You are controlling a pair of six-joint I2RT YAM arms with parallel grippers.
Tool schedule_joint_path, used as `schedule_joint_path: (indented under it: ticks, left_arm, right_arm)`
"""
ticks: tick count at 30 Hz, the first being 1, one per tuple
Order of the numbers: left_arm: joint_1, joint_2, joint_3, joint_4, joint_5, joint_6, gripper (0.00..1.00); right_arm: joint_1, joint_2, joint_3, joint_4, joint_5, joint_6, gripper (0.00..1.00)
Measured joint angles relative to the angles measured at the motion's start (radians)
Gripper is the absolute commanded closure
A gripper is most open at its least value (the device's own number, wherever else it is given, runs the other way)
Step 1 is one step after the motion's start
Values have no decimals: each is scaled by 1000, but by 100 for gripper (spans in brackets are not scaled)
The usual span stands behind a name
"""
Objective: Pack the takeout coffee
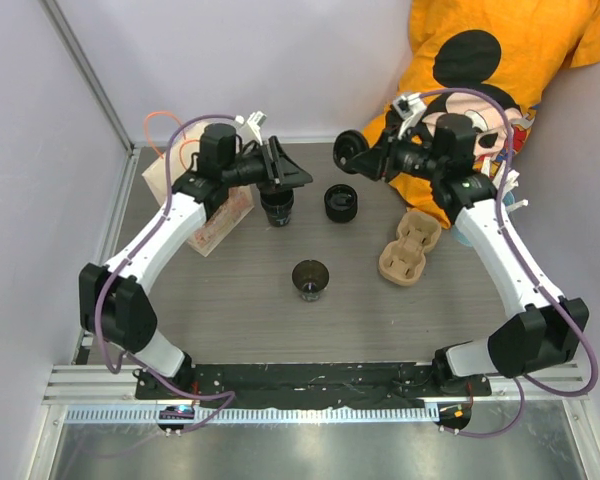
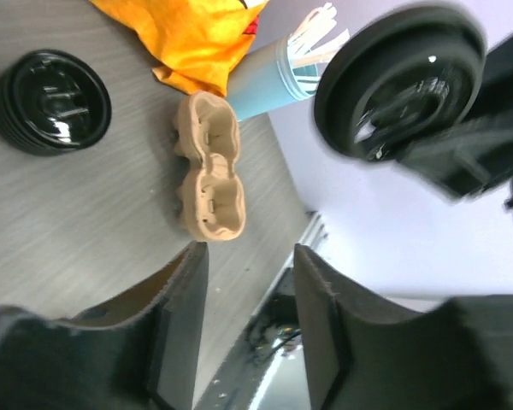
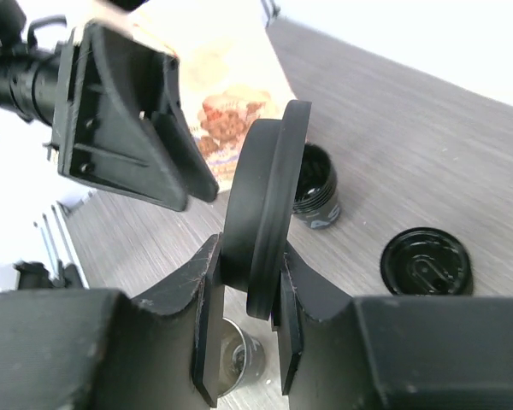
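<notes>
Pinching a black round plastic lid (image 3: 269,171) on edge, the right hand (image 3: 248,252) hangs over the far side of the grey wood-grain tabletop (image 1: 230,310). Opposite it the left hand (image 2: 248,256) has its fingers spread, with nothing between them. Pale lilac walls (image 1: 40,120) close the space in, and an orange cartoon-mouse cloth (image 1: 480,60) is bunched in the far right corner.

A small clear tapered disposable cup (image 1: 311,278) stands open and alone mid-tabletop. A black cup (image 1: 277,207) sits under the left hand, just beside a brown paper bag (image 1: 215,215) standing upright. A stack of black lids (image 1: 341,203) and a beige pulp cup carrier (image 1: 410,248) lie to the right.

From above, the right arm covers the light blue cup of white straws (image 2: 269,73); the left wrist view shows it plainly behind the carrier. The right wrist view shows the printed picture on the bag.
</notes>
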Motion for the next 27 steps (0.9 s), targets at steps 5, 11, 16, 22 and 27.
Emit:
schedule_joint_path:
  ticks: [5,11,16,22,27]
  left_arm:
    - [6,-64,1,-8,20,177,29]
    - [6,-125,-13,82,131,333,21]
    - [6,-138,-38,172,239,399,14]
    - [8,-133,-61,280,346,380,12]
    - [8,-98,-66,459,428,270,12]
  right_arm:
    - [-70,-35,15,3,-126,79,91]
    - [-64,-14,8,90,-341,263,91]
    - [-61,10,-66,310,-470,480,90]
    - [-48,16,-172,491,-554,645,90]
    - [-21,14,-190,522,-592,664,89]
